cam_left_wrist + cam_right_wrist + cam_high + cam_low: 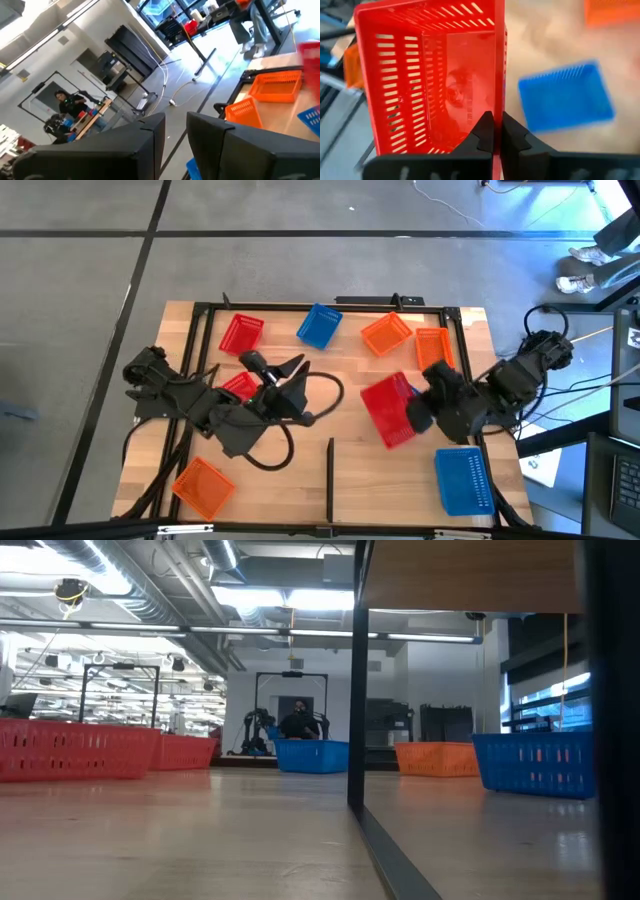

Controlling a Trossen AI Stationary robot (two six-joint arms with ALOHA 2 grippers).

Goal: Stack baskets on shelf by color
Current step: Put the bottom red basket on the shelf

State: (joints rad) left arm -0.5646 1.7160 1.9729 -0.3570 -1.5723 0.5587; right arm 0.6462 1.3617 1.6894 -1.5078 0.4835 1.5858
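My right gripper (418, 416) is shut on a red basket (388, 410) and holds it above the right half of the light wood shelf (340, 420). My left gripper (278, 370) hovers open over the left middle of the shelf, pointing level, with nothing between its fingers (175, 135). A second red basket (238, 386) sits partly under that arm. On the shelf rest another red basket (240, 333), a blue one (319, 325), two orange ones (386, 334) (432, 348) at the far side, an orange one (203, 486) near left and a blue one (464, 480) near right. My right gripper pinches one long side wall (498, 102) of the red basket at its rim, one finger inside the basket and one outside. The fingers come slanting down from the table's right. The basket is lifted clear of the shelf and tipped, its open side turned toward the wrist camera.
Black frame rails (330, 307) run round the shelf, and a short black divider strip (330, 478) stands at its near edge. A blue basket edge (405, 385) peeks out beside the held basket. Black cables (290, 442) loop over the board by the left arm.
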